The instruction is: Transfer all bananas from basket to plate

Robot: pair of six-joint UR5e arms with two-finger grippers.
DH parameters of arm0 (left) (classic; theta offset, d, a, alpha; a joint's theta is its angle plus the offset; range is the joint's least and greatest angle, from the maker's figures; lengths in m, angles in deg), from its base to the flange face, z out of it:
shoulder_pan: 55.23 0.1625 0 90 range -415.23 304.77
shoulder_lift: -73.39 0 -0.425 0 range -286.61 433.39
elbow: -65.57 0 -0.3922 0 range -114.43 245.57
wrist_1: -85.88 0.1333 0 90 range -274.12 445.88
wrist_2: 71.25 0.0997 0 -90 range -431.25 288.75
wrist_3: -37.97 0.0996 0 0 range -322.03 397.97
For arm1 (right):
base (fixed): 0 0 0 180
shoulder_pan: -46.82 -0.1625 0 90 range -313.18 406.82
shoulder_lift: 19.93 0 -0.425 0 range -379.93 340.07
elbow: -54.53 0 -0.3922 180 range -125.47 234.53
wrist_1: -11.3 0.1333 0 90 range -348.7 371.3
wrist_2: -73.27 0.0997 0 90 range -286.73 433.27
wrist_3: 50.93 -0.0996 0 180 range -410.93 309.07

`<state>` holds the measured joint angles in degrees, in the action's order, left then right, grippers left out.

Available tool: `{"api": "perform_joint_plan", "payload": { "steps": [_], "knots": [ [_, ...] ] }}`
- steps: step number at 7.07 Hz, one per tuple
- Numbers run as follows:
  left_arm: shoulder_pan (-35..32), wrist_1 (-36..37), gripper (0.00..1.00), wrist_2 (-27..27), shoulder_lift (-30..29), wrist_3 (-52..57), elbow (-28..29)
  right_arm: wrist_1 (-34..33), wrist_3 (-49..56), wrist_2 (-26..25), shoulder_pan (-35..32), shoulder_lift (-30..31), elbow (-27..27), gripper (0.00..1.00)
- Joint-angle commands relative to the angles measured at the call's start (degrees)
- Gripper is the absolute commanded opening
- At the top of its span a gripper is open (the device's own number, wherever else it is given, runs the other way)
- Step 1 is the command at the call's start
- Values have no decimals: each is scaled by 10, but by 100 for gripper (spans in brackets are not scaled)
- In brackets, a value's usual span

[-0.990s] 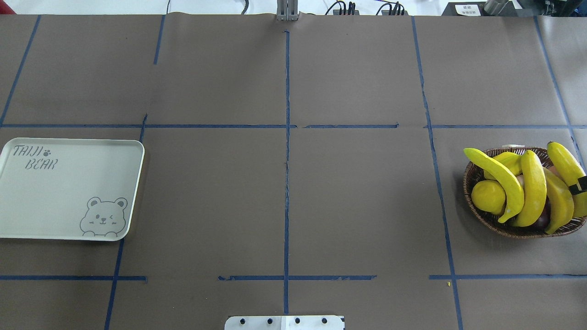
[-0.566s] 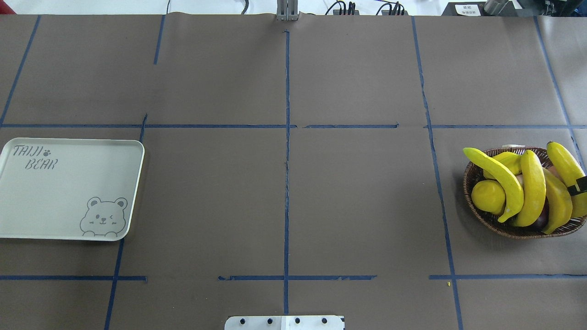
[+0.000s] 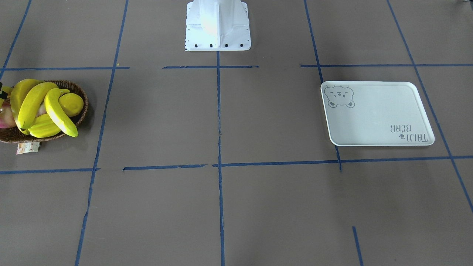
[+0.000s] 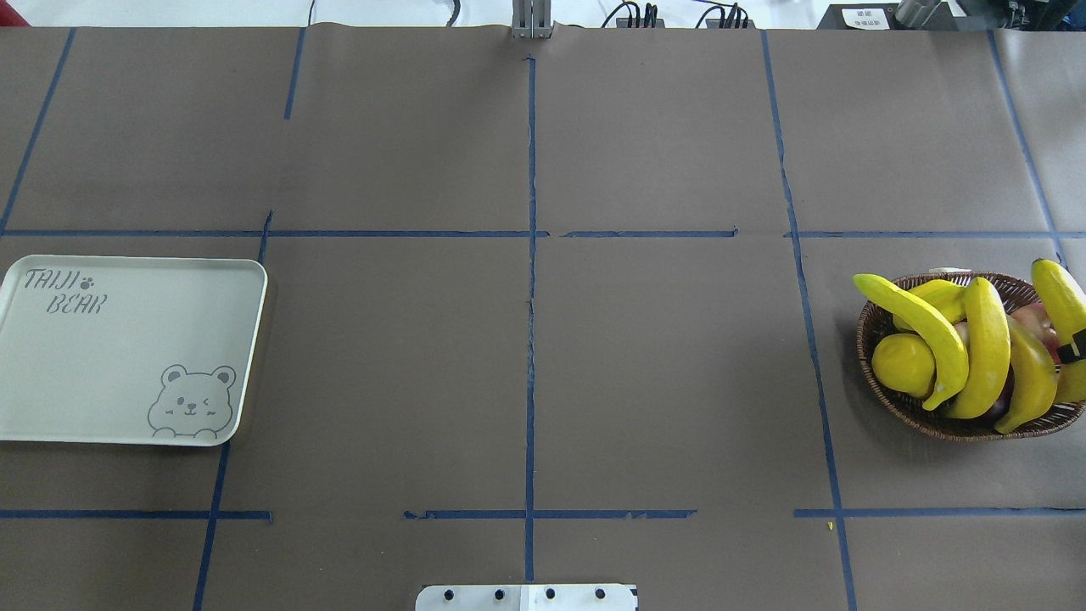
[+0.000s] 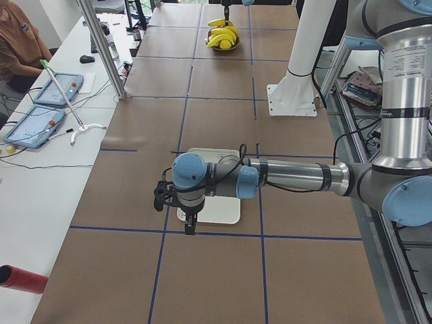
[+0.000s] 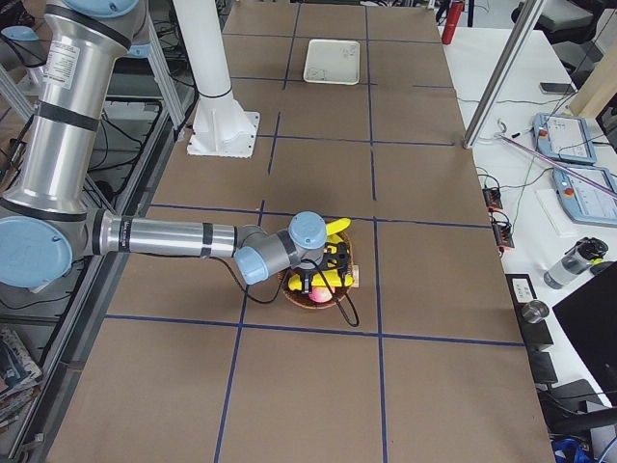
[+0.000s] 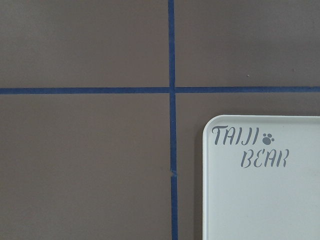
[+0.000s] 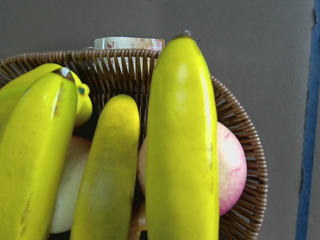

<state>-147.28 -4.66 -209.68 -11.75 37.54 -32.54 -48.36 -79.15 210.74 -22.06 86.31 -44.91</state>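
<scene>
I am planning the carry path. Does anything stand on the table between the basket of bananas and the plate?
Nothing visible does. Between the bananas in the basket and the plate, the table shows only its brown cover and flat blue tape lines.

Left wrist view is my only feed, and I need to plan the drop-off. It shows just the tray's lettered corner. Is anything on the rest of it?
Observer: No, the bear-print tray is bare.
Operator: Where are the bananas?
Observer: All five bananas are piled in the wicker basket, far across from the tray, beside a lemon.
Operator: And the right gripper?
Observer: One black finger of the right gripper lies against the rightmost banana. It is most likely clamped.
</scene>
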Motion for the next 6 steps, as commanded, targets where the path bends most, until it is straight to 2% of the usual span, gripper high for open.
{"api": "perform_joint_plan", "payload": {
  "steps": [1, 3, 4, 5, 6],
  "knots": [
    [0, 0, 100, -2, 0, -1, -1, -1, 2, 4, -16, 7, -19, 1],
    [0, 0, 100, -2, 0, -1, 0, -5, 5, 41, -36, 68, -74, 0],
    [0, 0, 100, -2, 0, -1, 2, -23, 6, 41, -38, 91, -113, 0],
    [0, 0, 100, -2, 0, 0, 2, -72, 9, 34, -54, 95, -151, 0],
    [0, 0, 100, -2, 0, 0, 3, -111, 26, 4, -70, 95, -174, 0]
  ]
}}
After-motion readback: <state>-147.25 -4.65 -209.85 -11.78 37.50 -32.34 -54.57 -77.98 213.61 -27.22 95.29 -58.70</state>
